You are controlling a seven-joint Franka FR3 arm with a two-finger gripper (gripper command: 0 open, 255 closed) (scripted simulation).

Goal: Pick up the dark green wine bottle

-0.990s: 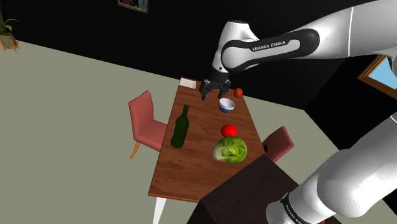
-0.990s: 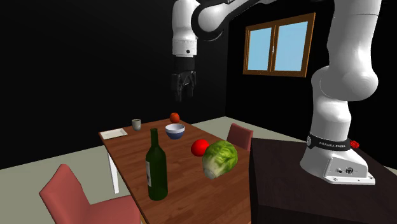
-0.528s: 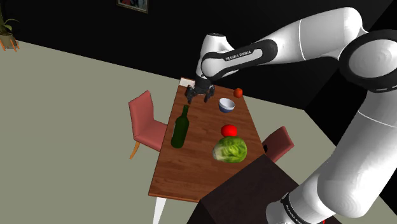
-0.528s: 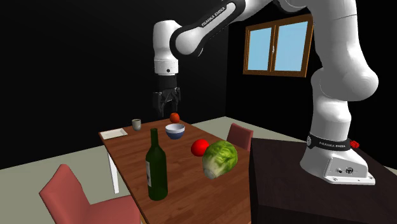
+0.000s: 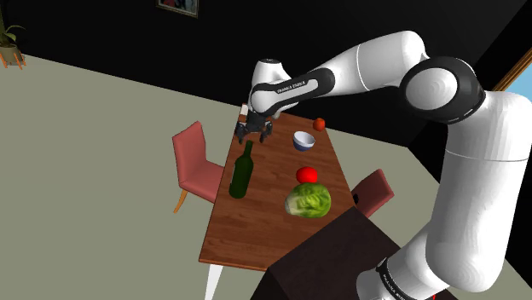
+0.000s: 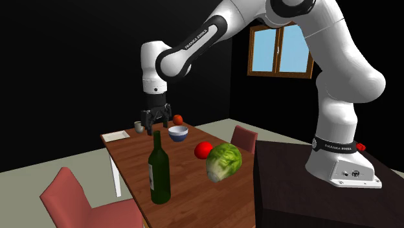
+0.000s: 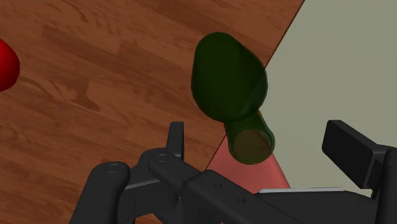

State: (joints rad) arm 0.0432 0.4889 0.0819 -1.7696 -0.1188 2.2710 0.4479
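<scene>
The dark green wine bottle (image 5: 241, 172) stands upright on the wooden table (image 5: 264, 217), close to the edge at the shoulder view's left; it is also the nearest thing on the table in the second exterior view (image 6: 159, 170). My black gripper (image 5: 253, 130) hangs just above its mouth (image 6: 155, 124), pointing down. Seen along the gripper, the bottle's neck and mouth (image 7: 252, 145) sit between the two fingers without touching them. The gripper (image 7: 264, 149) is open, its fingers (image 7: 176, 139) standing wide apart.
On the table are a blue-and-white bowl (image 5: 303, 141), a red fruit (image 5: 307, 175), a lettuce (image 5: 309, 202), an orange fruit (image 5: 319, 124), a grey cup (image 6: 138, 127) and a white tray (image 6: 116, 136). Red chairs (image 5: 194, 158) (image 5: 373, 192) flank it. The dark stand (image 5: 341, 256) abuts its near end.
The gripper has swung from above the bowl toward the shoulder view's left and come down, ending right over the bottle's mouth. The bottle has not moved.
</scene>
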